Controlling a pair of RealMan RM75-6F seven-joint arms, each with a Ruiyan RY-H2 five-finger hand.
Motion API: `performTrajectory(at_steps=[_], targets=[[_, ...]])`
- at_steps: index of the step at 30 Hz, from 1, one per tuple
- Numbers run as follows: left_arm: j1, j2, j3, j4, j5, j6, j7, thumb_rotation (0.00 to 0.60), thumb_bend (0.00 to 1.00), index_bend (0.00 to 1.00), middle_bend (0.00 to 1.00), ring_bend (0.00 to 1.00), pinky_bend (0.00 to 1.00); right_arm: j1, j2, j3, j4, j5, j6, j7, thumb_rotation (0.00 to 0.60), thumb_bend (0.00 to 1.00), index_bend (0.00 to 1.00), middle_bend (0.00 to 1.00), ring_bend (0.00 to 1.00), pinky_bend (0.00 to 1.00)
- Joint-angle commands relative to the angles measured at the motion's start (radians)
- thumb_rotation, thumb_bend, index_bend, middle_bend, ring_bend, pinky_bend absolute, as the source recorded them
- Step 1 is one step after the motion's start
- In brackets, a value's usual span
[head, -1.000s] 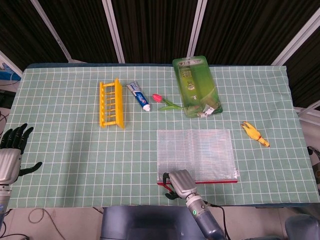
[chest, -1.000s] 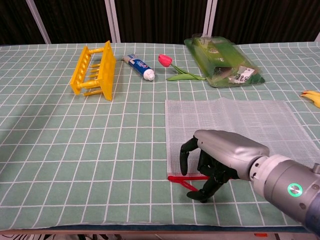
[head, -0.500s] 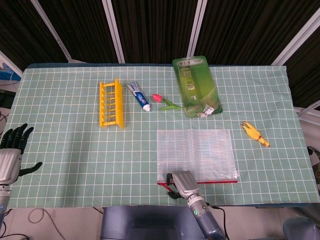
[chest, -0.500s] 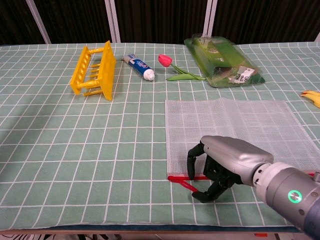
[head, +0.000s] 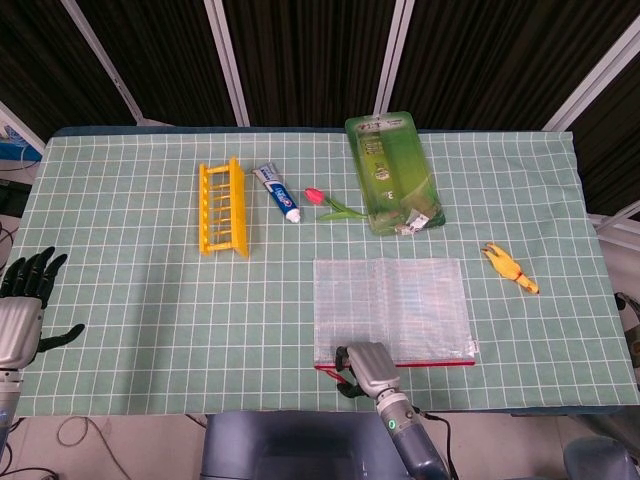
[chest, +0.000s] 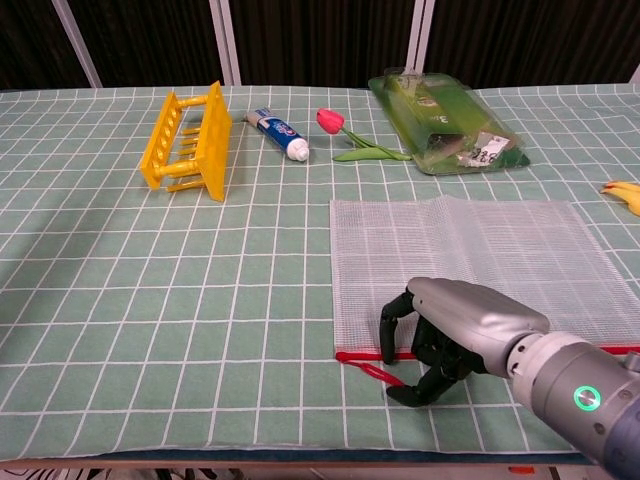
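Note:
A clear mesh zip bag (head: 392, 305) (chest: 470, 250) lies flat on the green checked cloth, its red zipper edge (chest: 360, 356) toward me. My right hand (head: 362, 362) (chest: 465, 325) is at the bag's near left corner. Its fingers curl down over the red zipper edge with the thumb below, not yet pinching the strip there. My left hand (head: 22, 310) hovers off the table's left edge with its fingers spread and nothing in it. The chest view does not show it.
A yellow rack (head: 222, 208) (chest: 185, 135), a toothpaste tube (head: 278, 192) (chest: 279, 133), a red tulip (head: 322, 200) (chest: 335, 125) and a green plastic package (head: 392, 172) (chest: 445, 125) lie across the far half. At the right edge lies a yellow toy (head: 510, 267) (chest: 622, 193).
My right hand has slid a little right and toward me along the red zipper edge, and its fingers have curled in tighter. The left hand has not moved.

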Motion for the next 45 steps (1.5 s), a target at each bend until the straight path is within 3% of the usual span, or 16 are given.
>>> performTrajectory(at_steps=[1,45], targets=[[0.000,0.000,0.000,0.000,0.000,0.000,0.000,0.600,0.00,0.00,0.00,0.00,0.00,-0.002,0.000,0.000,0.002,0.002,0.000,0.002,0.600,0.34,0.55,1.00,1.00,1.00],[-0.001,0.003,0.000,-0.005,-0.001,-0.001,-0.007,0.600,0.00,0.00,0.00,0.00,0.00,-0.030,0.007,-0.009,0.013,0.017,-0.003,0.004,0.600,0.52,0.59,1.00,1.00,1.00]])
